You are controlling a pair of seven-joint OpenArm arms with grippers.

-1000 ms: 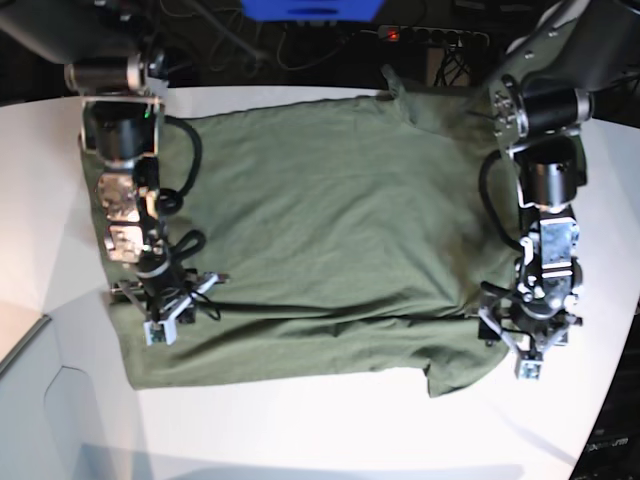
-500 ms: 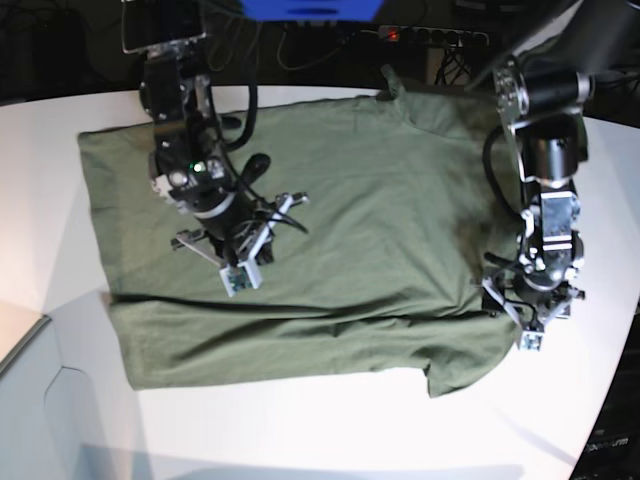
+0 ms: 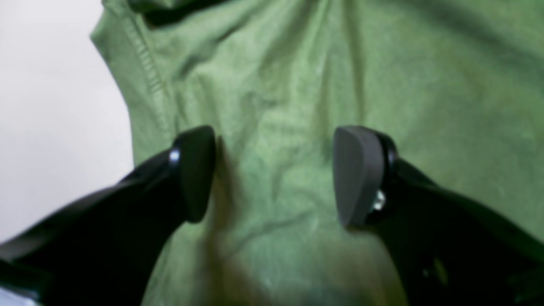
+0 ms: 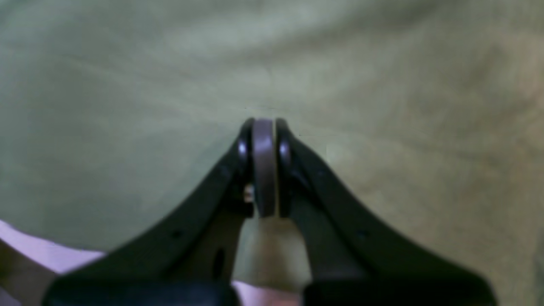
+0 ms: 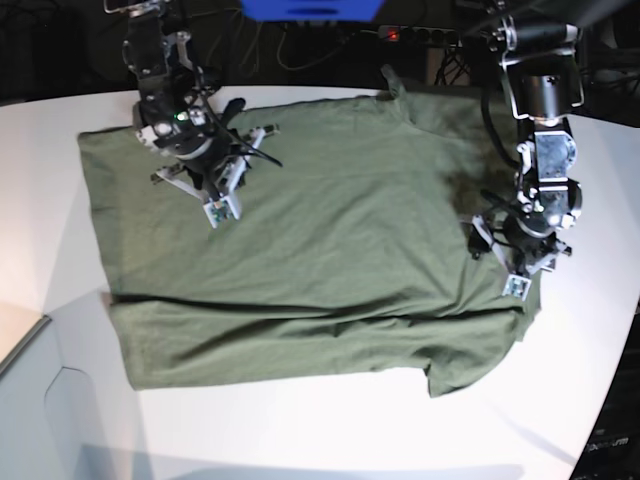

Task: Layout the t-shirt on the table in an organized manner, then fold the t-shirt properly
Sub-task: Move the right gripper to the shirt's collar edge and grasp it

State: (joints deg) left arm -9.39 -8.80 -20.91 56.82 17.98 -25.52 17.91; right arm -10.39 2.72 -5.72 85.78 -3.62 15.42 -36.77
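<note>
olive t-shirt (image 5: 330, 240): soft, wrinkled, on glossy white table (image 5: 300, 420) | left gripper (image 3: 272, 174): jaws apart, empty | right gripper (image 4: 264, 127): pinched closed, empty

Dark floor at 12 o'clock, tangled black cables (image 5: 300, 45), power strip (image 5: 432, 36) with red light, blue object (image 5: 310, 9) at top edge.
</note>
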